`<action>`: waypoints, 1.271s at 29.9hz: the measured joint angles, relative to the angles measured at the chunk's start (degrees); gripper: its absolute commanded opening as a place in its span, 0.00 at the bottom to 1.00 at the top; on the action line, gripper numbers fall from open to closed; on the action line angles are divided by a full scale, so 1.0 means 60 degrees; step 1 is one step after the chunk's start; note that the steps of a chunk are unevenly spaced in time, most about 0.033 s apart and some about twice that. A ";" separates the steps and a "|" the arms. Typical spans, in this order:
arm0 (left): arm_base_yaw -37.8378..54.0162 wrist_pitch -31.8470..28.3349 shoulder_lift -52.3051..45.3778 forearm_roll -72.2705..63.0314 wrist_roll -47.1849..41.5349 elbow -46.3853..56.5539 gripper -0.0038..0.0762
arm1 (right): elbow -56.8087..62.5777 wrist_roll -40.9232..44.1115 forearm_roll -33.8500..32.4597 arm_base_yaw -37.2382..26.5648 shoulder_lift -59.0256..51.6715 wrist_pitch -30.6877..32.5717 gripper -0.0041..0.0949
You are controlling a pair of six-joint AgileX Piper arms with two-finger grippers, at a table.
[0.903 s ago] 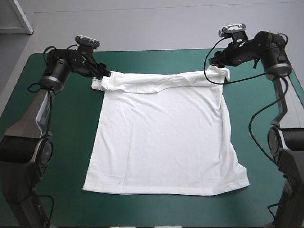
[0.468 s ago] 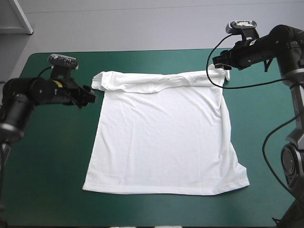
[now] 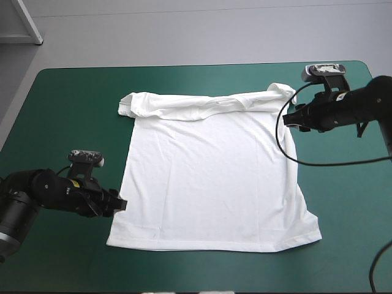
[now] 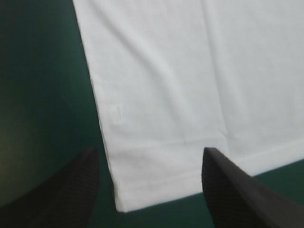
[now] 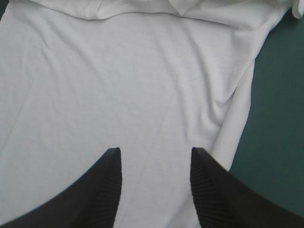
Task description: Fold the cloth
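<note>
The white T-shirt [image 3: 211, 174] lies spread flat on the teal-green cover, its far edge folded over into a rumpled band [image 3: 202, 105]. My left gripper [image 3: 120, 205] stands open just left of the shirt's near left corner [image 4: 124, 202], which lies between its fingers [image 4: 78, 183]. My right gripper [image 3: 289, 117] is open at the shirt's right edge near the far band. Under it the white T-shirt [image 5: 118, 90] fills the view, with nothing held between its fingers [image 5: 108, 175].
Bare teal-green cover [image 3: 67, 122] runs along the left side, and a strip [image 3: 343, 202] lies right of the shirt. The table's near edge is close below the shirt's hem [image 3: 208, 248].
Both grippers let go of the far corners. The left arm swung back toward the near left corner. The right arm drew back and toward me along the right edge.
</note>
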 measured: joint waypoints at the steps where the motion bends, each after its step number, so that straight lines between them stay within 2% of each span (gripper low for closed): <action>1: 0.0000 0.0011 -0.0010 0.0000 0.0000 0.0288 0.62 | 0.0291 -0.0008 -0.0071 0.0000 -0.0260 -0.0065 0.47; 7: 0.0000 -0.0160 -0.0111 0.0228 -0.0315 0.1499 0.62 | 0.1659 -0.0008 -0.0761 0.0000 -0.1665 -0.0267 0.47; 13: 0.0000 -0.0687 -0.0117 0.0314 -0.0428 0.2393 0.62 | 0.2670 0.0016 -0.0954 0.0000 -0.2137 -0.0561 0.47; 20: -0.0108 -0.1245 0.0427 0.0296 -0.0341 0.2605 0.62 | 0.2982 0.0066 -0.0962 0.0000 -0.2202 -0.0676 0.47; 26: -0.1224 -0.1578 0.1254 0.0785 -0.0604 0.2517 0.60 | 0.2989 0.0192 -0.1155 0.0000 -0.2202 -0.0665 0.47; 29: -0.1705 -0.1415 0.1639 0.1436 -0.1045 0.2382 0.45 | 0.2989 0.0251 -0.1339 0.0000 -0.2232 -0.0564 0.46; 32: -0.1873 -0.1298 0.1858 0.1940 -0.1343 0.2272 0.11 | 0.2992 0.0260 -0.1404 0.0000 -0.2234 -0.0424 0.46; 34: -0.1887 -0.1287 0.1905 0.2020 -0.1349 0.2254 0.07 | 0.3115 0.0299 -0.1459 0.0000 -0.2234 -0.0275 0.46; 38: -0.1899 -0.1314 0.1924 0.1807 -0.1314 0.2242 0.07 | 0.3933 0.0523 -0.1844 0.0000 -0.2245 -0.0091 0.46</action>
